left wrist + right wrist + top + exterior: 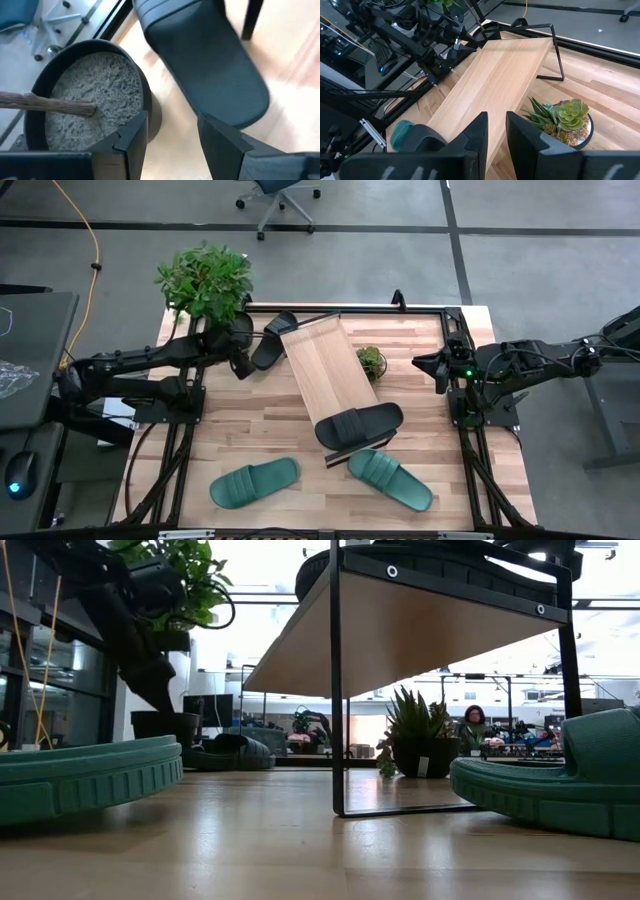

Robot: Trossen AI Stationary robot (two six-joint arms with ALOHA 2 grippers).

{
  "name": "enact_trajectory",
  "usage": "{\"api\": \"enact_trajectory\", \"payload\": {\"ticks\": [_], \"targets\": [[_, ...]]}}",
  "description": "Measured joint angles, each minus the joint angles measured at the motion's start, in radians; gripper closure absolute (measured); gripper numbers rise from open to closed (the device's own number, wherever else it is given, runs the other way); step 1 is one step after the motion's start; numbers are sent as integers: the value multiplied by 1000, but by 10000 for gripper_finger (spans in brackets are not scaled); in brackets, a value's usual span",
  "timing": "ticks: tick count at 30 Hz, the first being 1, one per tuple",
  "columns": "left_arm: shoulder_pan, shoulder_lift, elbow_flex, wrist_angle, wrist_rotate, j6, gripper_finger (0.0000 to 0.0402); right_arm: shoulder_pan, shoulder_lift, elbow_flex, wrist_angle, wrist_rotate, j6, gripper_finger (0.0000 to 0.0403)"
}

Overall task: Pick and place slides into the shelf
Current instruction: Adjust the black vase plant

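The left gripper [167,137], jaws open and empty, hovers by the black slide [273,340] at eleven o'clock; next, grasp it.

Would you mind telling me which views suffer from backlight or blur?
Low view: bright windows behind glare, but the shelf underside and the big plant keep their colour. Left wrist view: the black slide is soft and smeared. High view: evenly lit, sharp. Right wrist view: the small succulent is crisp.

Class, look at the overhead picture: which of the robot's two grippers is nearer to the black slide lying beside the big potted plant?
Left. The left gripper hovers right beside that black slide, next to the plant pot. The right gripper is across the shelf, much farther off.
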Motion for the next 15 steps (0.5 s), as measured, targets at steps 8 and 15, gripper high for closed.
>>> {"api": "enact_trajectory", "payload": {"ticks": [8,15], "targets": [[0,79,0,27,-48,-2,241,0,0,0,0,-2,2,343],[0,124,0,43,-123,-52,241,0,0,0,0,-4,11,343]]}}
